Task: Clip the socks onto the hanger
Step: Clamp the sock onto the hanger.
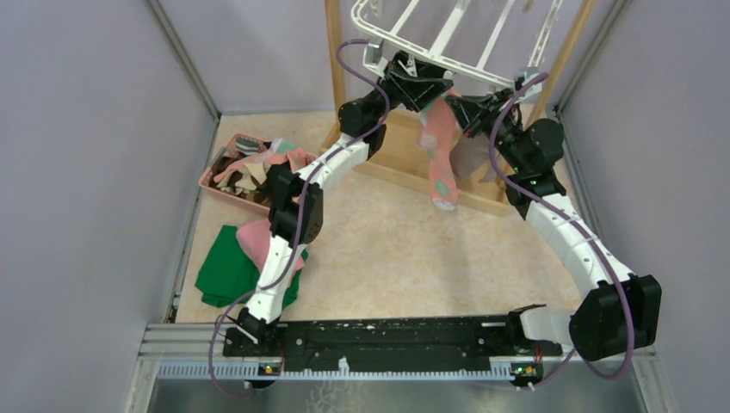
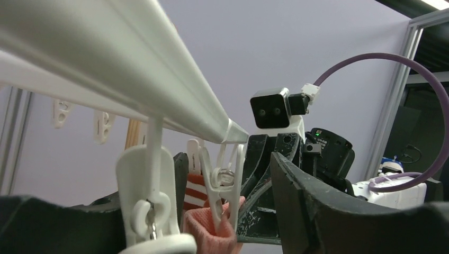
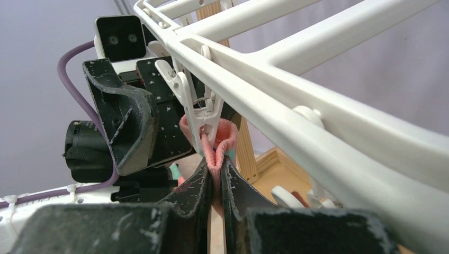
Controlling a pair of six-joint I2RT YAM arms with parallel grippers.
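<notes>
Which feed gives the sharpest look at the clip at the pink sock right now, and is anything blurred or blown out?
Right wrist: sharpest, clip and pink sock crisp and evenly lit, only the nearest hanger bar soft. Left wrist: the close hanger bar is blurred and fills the upper left, the left gripper's fingers dark. Top external: even light, no glare, clip too small to judge.

One hanger (image 1: 452, 30) on one wooden stand (image 1: 334, 60), two socks hung, one pink sock (image 1: 439, 155) and one striped-cuff sock (image 2: 195, 193), one basket (image 1: 210, 176) of socks too tangled to count, one green cloth (image 1: 225, 271), one pink cloth (image 1: 254, 237), two arms, left (image 1: 274, 275) and right (image 1: 568, 232).
</notes>
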